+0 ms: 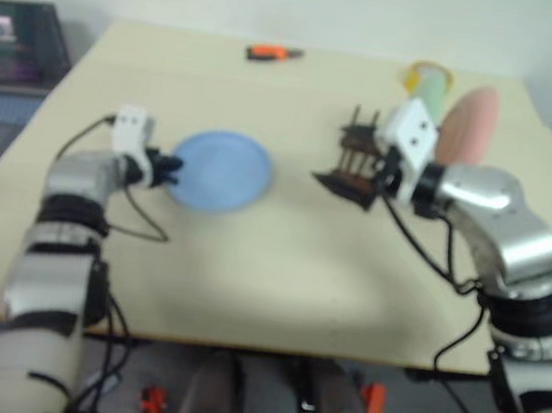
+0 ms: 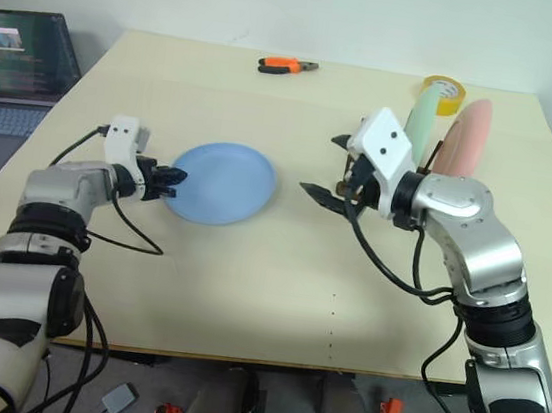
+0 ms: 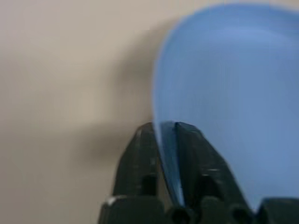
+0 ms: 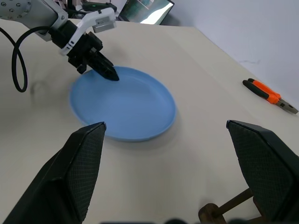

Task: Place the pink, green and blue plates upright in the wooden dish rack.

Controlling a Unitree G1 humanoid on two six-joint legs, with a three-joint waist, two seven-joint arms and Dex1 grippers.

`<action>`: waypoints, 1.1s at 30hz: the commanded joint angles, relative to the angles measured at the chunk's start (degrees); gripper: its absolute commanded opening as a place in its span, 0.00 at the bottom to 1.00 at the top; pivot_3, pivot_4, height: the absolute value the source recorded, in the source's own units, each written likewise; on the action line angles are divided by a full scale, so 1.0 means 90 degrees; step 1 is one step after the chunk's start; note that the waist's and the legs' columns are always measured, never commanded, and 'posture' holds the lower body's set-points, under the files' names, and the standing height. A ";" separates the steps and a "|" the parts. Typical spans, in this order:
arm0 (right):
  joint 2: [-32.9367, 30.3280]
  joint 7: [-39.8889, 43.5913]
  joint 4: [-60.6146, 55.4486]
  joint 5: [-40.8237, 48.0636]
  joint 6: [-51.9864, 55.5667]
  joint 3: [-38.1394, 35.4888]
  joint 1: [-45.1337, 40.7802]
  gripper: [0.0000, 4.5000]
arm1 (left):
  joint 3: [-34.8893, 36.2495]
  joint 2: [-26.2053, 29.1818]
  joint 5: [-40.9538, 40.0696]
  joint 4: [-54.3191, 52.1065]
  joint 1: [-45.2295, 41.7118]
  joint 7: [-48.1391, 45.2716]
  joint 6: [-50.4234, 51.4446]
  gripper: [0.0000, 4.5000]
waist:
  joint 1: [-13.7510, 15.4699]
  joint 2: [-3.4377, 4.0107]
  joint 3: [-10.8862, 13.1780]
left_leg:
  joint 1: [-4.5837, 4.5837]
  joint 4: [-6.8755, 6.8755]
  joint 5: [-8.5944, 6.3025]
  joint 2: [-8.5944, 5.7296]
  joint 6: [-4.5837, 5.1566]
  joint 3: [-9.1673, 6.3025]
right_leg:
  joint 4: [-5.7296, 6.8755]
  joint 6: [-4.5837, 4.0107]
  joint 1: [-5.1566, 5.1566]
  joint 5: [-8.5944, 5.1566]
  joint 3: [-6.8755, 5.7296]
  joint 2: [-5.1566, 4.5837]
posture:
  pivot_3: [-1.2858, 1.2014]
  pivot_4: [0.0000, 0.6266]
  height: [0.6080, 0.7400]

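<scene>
Left wrist view: left claw (image 3: 169, 133) pinches flat-lying blue plate's (image 3: 233, 93) rim.

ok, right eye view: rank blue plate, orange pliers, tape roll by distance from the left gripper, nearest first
1. Blue plate: the left gripper is shut on its near-left rim.
2. Orange pliers: at the table's far edge, beyond the plate.
3. Tape roll: far right corner, behind the green plate and pink plate standing there.

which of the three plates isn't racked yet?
The blue plate, flat on the table with the left gripper clamped on its rim. The green plate and pink plate stand upright at the rack.
</scene>
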 commanded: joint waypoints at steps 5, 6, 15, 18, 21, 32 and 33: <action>0.0067 -0.0015 -0.0201 -0.0107 -0.0121 -0.0028 0.0024 1.00 | 0.0155 0.0154 -0.0079 -0.0598 -0.0109 0.0043 0.0270 0.00 | -0.0003 0.0000 0.0000 | 0.0003 0.0002 0.0000 0.0000 0.0000 0.0001 | 0.0003 0.0002 0.0001 -0.0001 0.0001 0.0000 | 0.52 0.24 1.00; 0.0084 -0.0010 -0.0191 -0.0126 -0.0132 -0.0016 0.0021 1.00 | 0.0165 0.0158 -0.0087 -0.0680 -0.0107 0.0071 0.0303 0.00 | -0.0003 0.0000 0.0000 | 0.0002 0.0002 0.0000 0.0000 0.0000 -0.0001 | 0.0003 0.0002 0.0001 -0.0001 -0.0001 0.0000 | 0.52 0.24 1.00; 0.0571 0.0134 0.0100 -0.0656 -0.0598 0.0719 -0.0380 1.00 | 0.0271 0.0180 -0.0036 -0.2181 -0.0642 0.0898 0.0781 0.00 | -0.0016 -0.0001 0.0001 | 0.0001 0.0002 0.0000 0.0005 0.0000 -0.0002 | 0.0003 0.0004 0.0000 -0.0002 0.0001 0.0005 | 0.52 0.24 1.00; 0.0911 0.0058 0.0348 -0.1117 -0.0949 0.1199 -0.0557 1.00 | 0.0151 0.0108 0.0133 -0.2468 -0.0916 0.1273 0.0896 0.00 | -0.0015 -0.0001 0.0001 | 0.0001 0.0002 0.0001 0.0008 -0.0001 -0.0004 | 0.0004 0.0003 0.0000 -0.0002 -0.0001 0.0012 | 0.52 0.24 1.00; 0.1289 -0.0209 0.0897 -0.1890 -0.1483 0.1785 -0.0739 1.00 | 0.0088 -0.0083 0.0052 -0.3110 -0.1073 0.1411 0.1338 0.00 | -0.0015 -0.0001 0.0001 | 0.0002 0.0001 0.0000 0.0006 -0.0002 -0.0001 | 0.0003 0.0004 0.0001 -0.0001 0.0003 0.0013 | 0.52 0.24 1.00; 0.2060 -0.1181 0.2807 -0.3662 -0.3021 0.2313 -0.1146 1.00 | 0.0109 -0.0267 -0.0428 -0.4859 -0.0935 0.1364 0.2933 0.00 | -0.0029 -0.0001 0.0001 | 0.0003 0.0002 0.0001 0.0005 -0.0005 0.0000 | 0.0012 -0.0006 -0.0002 0.0005 0.0009 0.0010 | 0.52 0.24 1.00; 0.2101 -0.1191 0.2884 -0.3714 -0.3094 0.2297 -0.1133 1.00 | 0.0135 -0.0277 -0.0461 -0.4943 -0.0917 0.1389 0.3025 0.00 | -0.0031 -0.0001 0.0001 | 0.0005 0.0002 0.0001 0.0005 -0.0005 0.0001 | 0.0014 -0.0006 -0.0002 0.0005 0.0012 0.0010 | 0.52 0.24 1.00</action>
